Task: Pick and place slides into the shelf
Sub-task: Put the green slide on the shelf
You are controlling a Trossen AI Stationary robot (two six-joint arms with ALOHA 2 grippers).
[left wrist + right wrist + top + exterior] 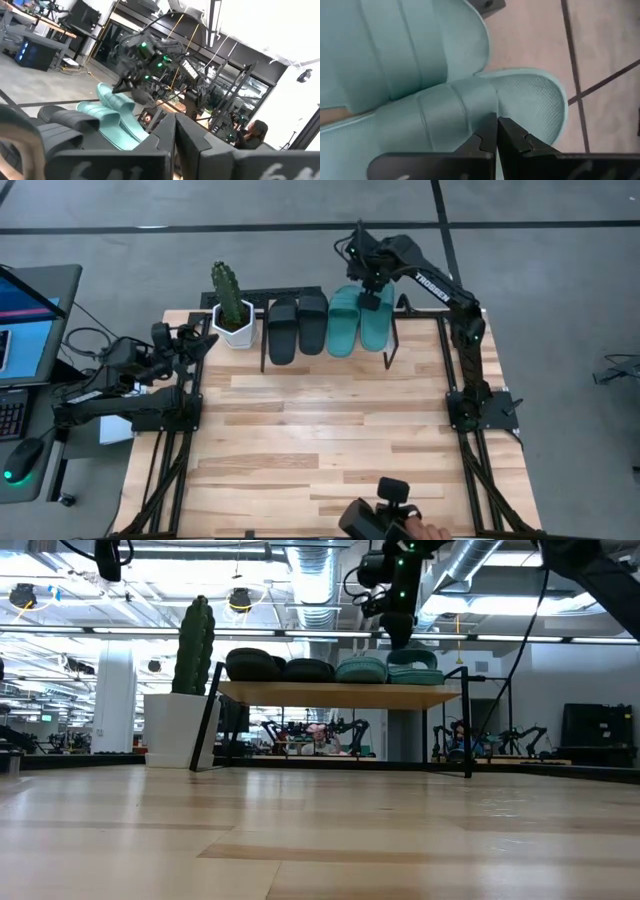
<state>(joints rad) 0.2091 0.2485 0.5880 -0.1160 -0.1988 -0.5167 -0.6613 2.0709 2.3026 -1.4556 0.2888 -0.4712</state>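
Directly beneath your clenched right gripper (371, 301) lies the outermost teal slide (379, 320), long axis across the shelf (392, 338) with the other three; your left gripper (190, 342), also clenched, waits far off

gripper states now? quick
Left gripper: closed, empty, parked left of the cactus pot.
Right gripper: closed, holding nothing, above the teal slides.

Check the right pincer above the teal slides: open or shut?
Shut. The right pincer shows its dark fingers pressed together with nothing between them, just over the soft teal slip-on slide on the wooden-topped shelf.
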